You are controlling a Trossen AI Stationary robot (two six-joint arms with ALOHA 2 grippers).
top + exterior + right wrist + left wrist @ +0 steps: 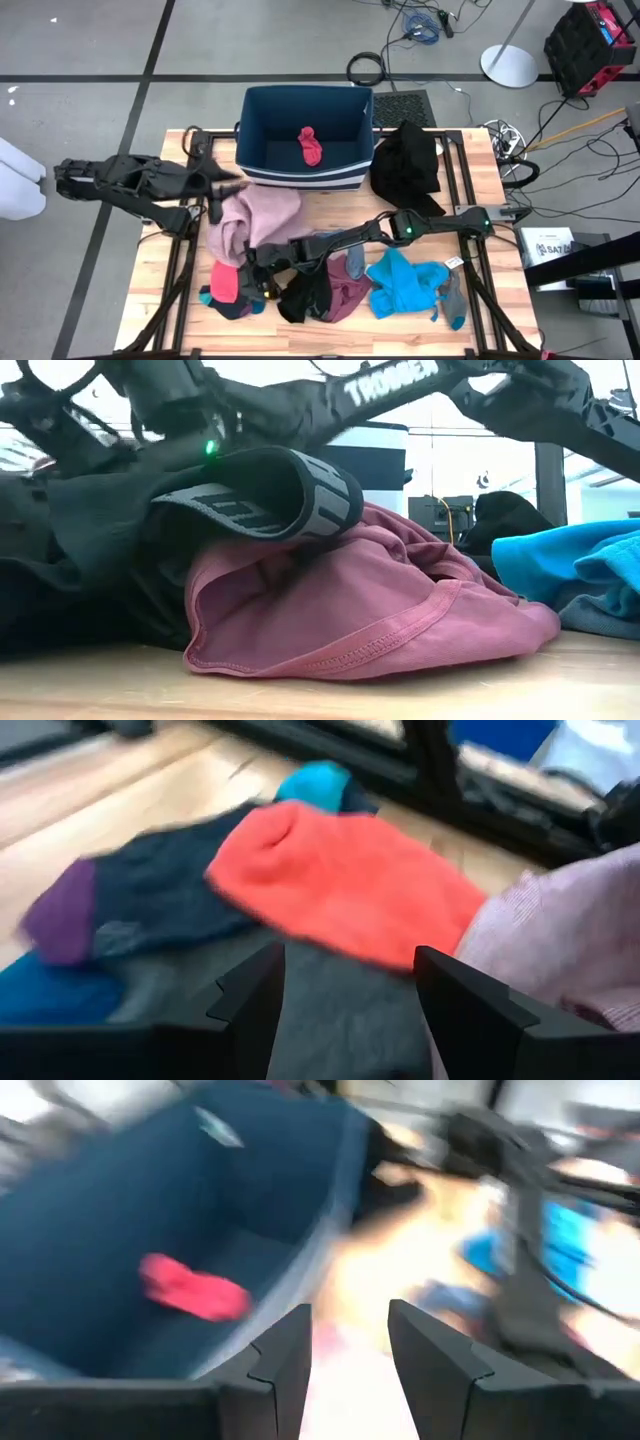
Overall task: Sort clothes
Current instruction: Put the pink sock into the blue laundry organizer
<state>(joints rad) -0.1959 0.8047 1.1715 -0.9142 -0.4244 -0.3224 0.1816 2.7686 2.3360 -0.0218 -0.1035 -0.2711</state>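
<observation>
My left gripper (228, 185) is open and empty over the pale pink garment (258, 215), near the front left corner of the dark blue bin (258, 170). Its wrist view (350, 1345) looks into the bin (90, 1260) at a red sock (195, 1288), which lies on the bin's floor (311, 146). My right gripper (250, 262) is open, low over a heap of socks at the front left. In its wrist view (350, 990) the fingers stand over a red sock (340, 885), a dark sock with a purple toe (120, 910) and a teal one (315, 782).
A black garment (405, 165) lies to the right of the bin. A black piece (305, 292), a maroon garment (345, 298) and a bright blue one (405, 285) lie along the front edge, with grey and teal socks (452, 300). My right arm (400, 228) spans the table's middle.
</observation>
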